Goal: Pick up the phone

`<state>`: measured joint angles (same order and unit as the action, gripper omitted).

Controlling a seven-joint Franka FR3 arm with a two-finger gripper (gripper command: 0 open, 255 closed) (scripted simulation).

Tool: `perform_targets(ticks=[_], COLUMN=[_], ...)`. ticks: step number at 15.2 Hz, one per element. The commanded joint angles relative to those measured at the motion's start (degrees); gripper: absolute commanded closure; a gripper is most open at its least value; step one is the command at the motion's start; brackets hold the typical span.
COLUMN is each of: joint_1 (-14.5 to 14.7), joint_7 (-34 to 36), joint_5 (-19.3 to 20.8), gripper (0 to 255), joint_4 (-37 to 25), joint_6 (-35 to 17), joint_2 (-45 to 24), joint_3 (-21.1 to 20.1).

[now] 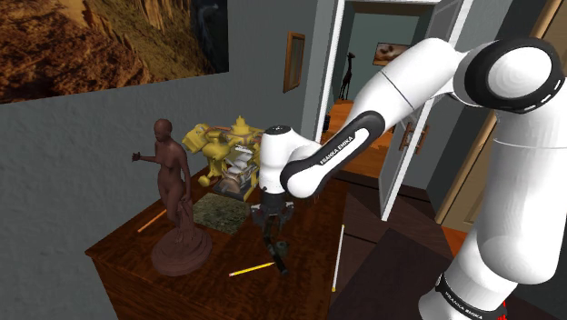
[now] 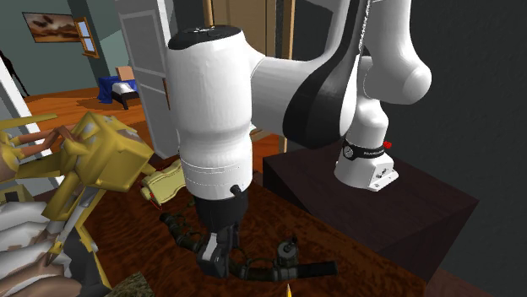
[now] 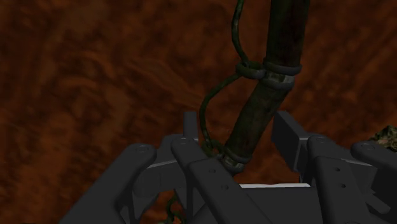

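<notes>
The pick was only partly done, as far as the views allowed a judgement: the reach looked finished, while the closing and the lift were yet to come. The gripper (image 1: 271, 236) hung low over the dark wooden tabletop (image 1: 127, 277), near its right side in the shoulder view, with a brown figurine (image 1: 173, 195) well off to the left and a yellow pencil (image 1: 252, 269) lying just near of it. The phone (image 3: 261, 108), an old dark rod-like handset with metal bands and a thin cord looping off it, ran up between the two black fingers (image 3: 191, 137) in the wrist view. The fingers stood apart, a visible gap showing on at least one side of the handset, so it appeared straddled and not clasped. In the second exterior view the gripper (image 2: 215, 257) pointed down at the tabletop and the phone (image 2: 287, 257) stretched away from it to the right, seemingly resting on the wood. In the shoulder view the phone (image 1: 279, 257) showed just below the fingertips. What was left, by this reading, was to close on the handset and raise it; its round, narrow shape could let it roll or slip.
</notes>
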<state>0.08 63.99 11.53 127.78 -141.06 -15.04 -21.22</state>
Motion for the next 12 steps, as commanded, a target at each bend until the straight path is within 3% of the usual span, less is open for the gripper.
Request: perform_targets(ticks=[1,12], joint_1=[-0.2,-1.0], joint_7=[-0.5,-3.2], joint_5=[-0.8,-4.4], gripper=[255,255], joint_4=[-0.2,-1.6], joint_6=[1.2,7.4], joint_2=[1.1,6.4], joint_3=[-0.4,-1.5])
